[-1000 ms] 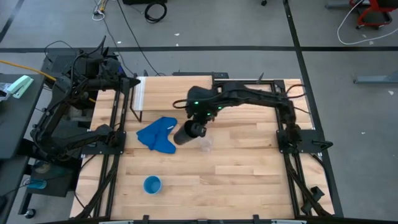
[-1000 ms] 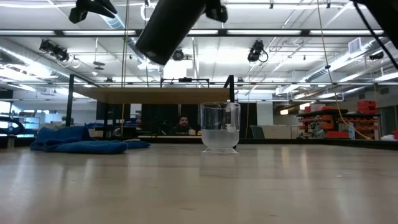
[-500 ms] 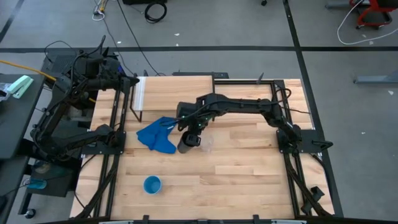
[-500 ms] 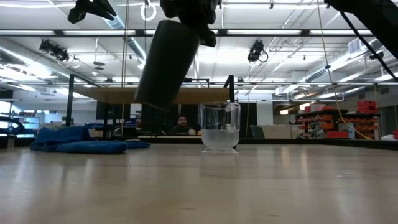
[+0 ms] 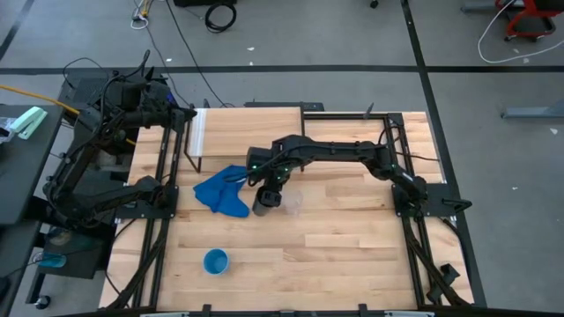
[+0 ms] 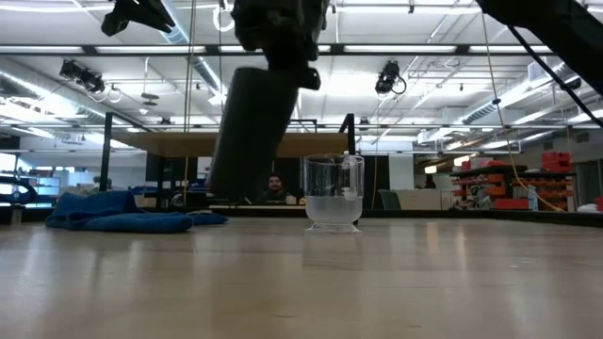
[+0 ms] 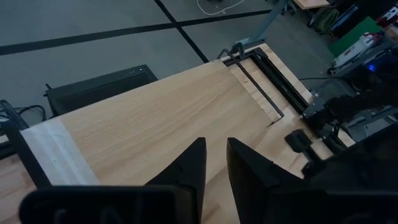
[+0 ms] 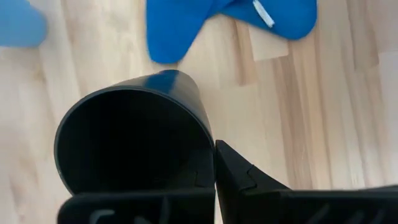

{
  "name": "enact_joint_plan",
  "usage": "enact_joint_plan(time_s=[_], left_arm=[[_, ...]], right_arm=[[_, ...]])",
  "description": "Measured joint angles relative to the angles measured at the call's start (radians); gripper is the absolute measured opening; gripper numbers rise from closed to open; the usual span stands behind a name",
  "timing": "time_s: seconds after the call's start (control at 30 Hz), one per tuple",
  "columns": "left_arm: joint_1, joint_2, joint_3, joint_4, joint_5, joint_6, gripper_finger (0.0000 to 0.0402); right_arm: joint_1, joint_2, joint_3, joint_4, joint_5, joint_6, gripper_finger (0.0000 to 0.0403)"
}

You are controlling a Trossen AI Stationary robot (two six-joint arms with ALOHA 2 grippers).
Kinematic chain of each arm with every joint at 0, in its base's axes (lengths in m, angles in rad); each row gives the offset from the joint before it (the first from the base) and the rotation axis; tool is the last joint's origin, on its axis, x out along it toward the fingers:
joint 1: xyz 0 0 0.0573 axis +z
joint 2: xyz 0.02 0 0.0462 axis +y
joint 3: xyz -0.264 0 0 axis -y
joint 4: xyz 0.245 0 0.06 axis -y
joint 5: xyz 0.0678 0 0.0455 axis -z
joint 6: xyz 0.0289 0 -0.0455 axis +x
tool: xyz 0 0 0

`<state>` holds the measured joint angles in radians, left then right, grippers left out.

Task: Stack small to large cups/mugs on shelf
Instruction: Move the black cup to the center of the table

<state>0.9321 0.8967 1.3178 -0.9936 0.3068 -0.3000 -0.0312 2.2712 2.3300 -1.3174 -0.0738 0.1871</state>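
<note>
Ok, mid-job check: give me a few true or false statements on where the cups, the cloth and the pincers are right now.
1. The right pincer is shut on the black cup. True.
2. The black cup stands upright on the table. False: it hangs tilted above the tabletop, beside the clear cup.
3. The light blue cup is already on the shelf. False: it stands on the tabletop near the front edge, far from the shelf.
4. The blue cloth lies on the tabletop beside the held black cup. True.
5. The left pincer is holding the clear cup. False: it holds nothing and is over the shelf end; the clear cup stands alone on the tabletop.
</note>
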Motion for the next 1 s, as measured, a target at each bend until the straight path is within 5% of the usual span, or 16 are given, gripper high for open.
enact_joint_plan(time_s=[1.0], left_arm=[[0.0, 0.001, 0.0, 0.0, 0.0, -0.003, 0.0073]], right_arm=[[-0.046, 0.014, -0.043, 0.07, 0.054, 0.068, 0.0002]])
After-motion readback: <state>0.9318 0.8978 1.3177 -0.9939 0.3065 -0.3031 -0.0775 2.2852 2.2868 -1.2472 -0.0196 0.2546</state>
